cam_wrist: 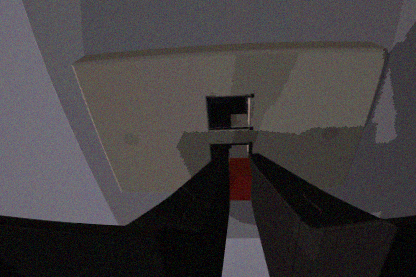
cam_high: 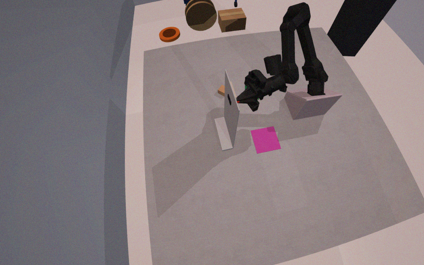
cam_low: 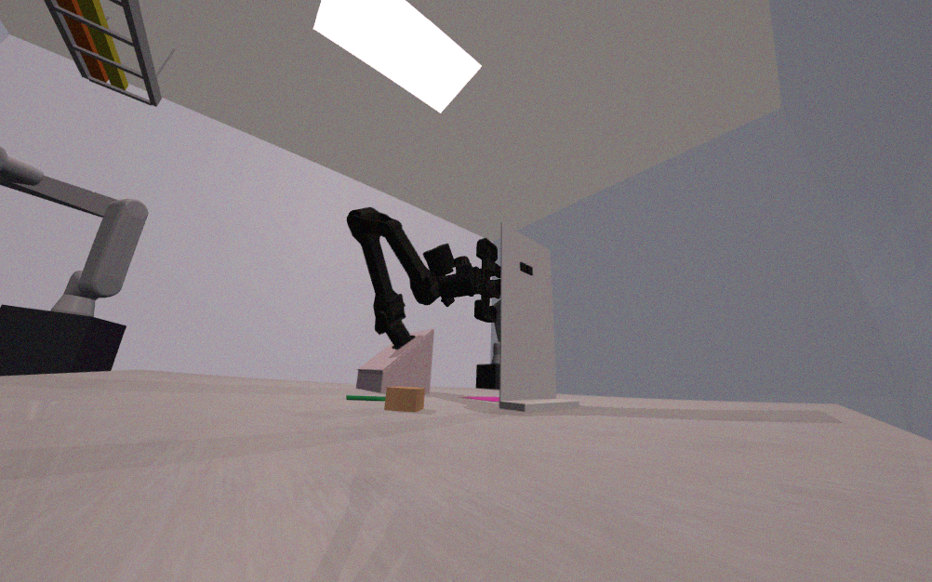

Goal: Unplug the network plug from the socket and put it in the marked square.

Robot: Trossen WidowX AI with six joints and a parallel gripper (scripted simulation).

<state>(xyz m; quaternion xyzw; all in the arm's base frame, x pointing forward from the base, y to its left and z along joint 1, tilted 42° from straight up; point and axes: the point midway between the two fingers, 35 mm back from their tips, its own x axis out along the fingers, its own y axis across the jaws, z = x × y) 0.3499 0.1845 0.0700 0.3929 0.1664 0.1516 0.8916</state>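
Observation:
A grey upright panel (cam_high: 230, 111) (cam_low: 527, 324) (cam_wrist: 147, 100) stands on the table with a dark socket (cam_high: 229, 99) (cam_wrist: 227, 109) in it. A red network plug (cam_wrist: 240, 179) (cam_high: 238, 102) sits in the socket, with its thin pale tab (cam_wrist: 230, 136) above it. My black gripper (cam_high: 240, 100) (cam_wrist: 239, 169) (cam_low: 493, 285) is level with the socket, right at the panel's face, and its fingers are shut on the red plug. The magenta marked square (cam_high: 265, 139) (cam_low: 480, 398) lies on the mat beside the panel's foot.
My arm stands on a pale wedge base (cam_high: 309, 104) (cam_low: 401, 364). A small tan block (cam_high: 221, 90) (cam_low: 405, 399) lies behind the panel. An orange ring (cam_high: 169, 34), a barrel (cam_high: 200, 14) and a cardboard box (cam_high: 232, 19) stand at the table's far edge. A grey robot (cam_low: 86, 245) stands apart.

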